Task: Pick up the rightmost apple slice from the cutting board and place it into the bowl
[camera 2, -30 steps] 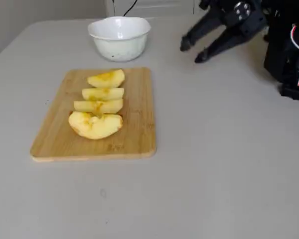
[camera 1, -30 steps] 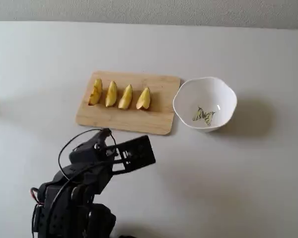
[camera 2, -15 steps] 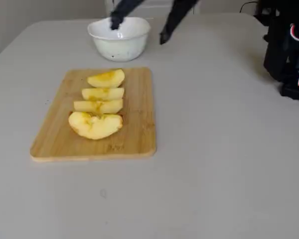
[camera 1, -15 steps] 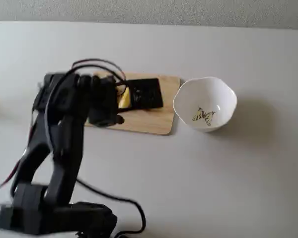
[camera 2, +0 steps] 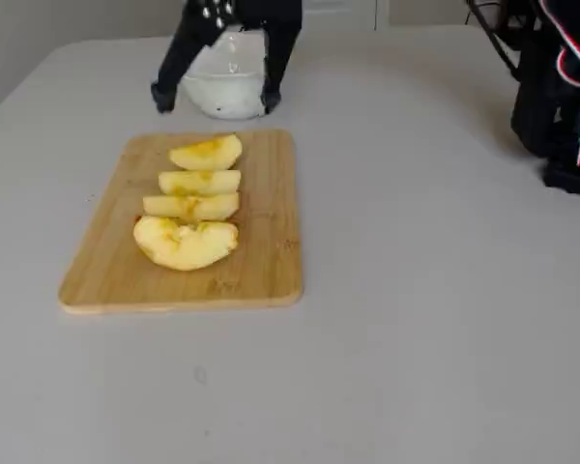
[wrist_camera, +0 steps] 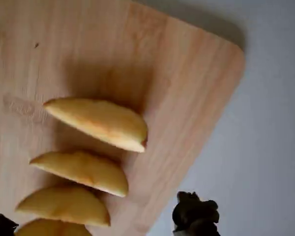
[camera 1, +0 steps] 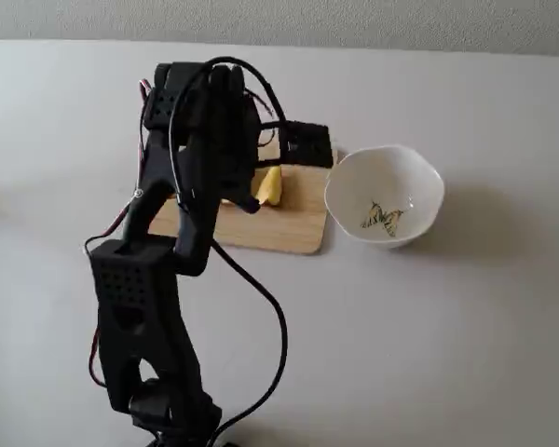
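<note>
The light wooden cutting board (camera 2: 261,261) holds a row of several pale yellow apple slices. The slice nearest the bowl (camera 2: 206,153) is the rightmost one in the fixed view behind the arm (camera 1: 268,186). The white bowl (camera 1: 384,196) with a butterfly print stands just beyond the board's right end and is empty; it also shows in the other fixed view (camera 2: 227,87). My gripper (camera 2: 217,99) hangs open and empty above the bowl end of the board. In the wrist view the slices (wrist_camera: 101,123) lie on the board (wrist_camera: 187,88), with my gripper (wrist_camera: 98,223) open around the lowest ones.
My black arm (camera 1: 182,186) covers most of the board (camera 1: 298,228) in the fixed view behind it. The arm's base and cables (camera 2: 561,87) stand at the far right in the other fixed view. A larger yellow wedge (camera 2: 186,242) lies at the row's near end.
</note>
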Action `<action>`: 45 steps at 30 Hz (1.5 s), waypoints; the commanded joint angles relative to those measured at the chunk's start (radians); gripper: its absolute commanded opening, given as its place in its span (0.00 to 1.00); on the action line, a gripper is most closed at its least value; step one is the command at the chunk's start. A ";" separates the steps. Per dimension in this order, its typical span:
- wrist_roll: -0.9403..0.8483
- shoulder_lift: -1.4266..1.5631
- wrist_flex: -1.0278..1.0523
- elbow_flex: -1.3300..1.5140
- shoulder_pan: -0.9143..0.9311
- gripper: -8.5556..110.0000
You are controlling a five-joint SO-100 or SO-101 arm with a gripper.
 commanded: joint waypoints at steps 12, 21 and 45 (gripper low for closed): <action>-0.865 -0.008 0.012 -0.084 0.129 0.38; -0.914 -0.060 -0.110 -0.087 0.107 0.38; -0.877 -0.600 0.044 -0.781 0.121 0.28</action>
